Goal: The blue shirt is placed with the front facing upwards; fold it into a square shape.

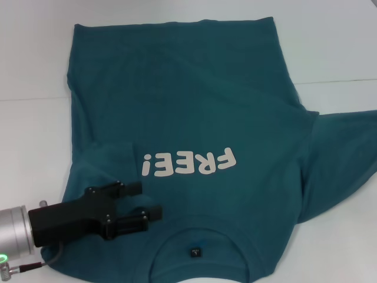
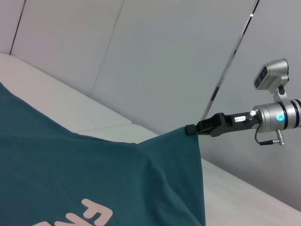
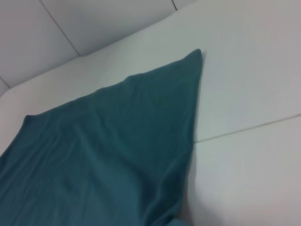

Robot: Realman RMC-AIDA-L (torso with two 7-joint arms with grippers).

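Observation:
The blue shirt point(image 1: 194, 106) lies front up on the white table, its collar and dark tag point(image 1: 195, 252) nearest me and the off-white "FREE!" print point(image 1: 188, 163) upside down to me. Its left sleeve looks folded in over the front point(image 1: 103, 162). My left gripper point(image 1: 147, 200) is open and empty, just above that folded part near the collar. The right sleeve point(image 1: 347, 147) stretches out to the right edge of the head view. The left wrist view shows my right gripper point(image 2: 190, 128) shut on that sleeve's edge, holding it lifted. The shirt's body point(image 3: 108, 155) fills the lower left of the right wrist view.
The white table point(image 1: 35, 147) has a thin seam point(image 1: 336, 82) running across at the right. Bare table surface lies on both sides of the shirt and beyond its hem. Pale wall panels point(image 2: 164, 56) stand behind the table.

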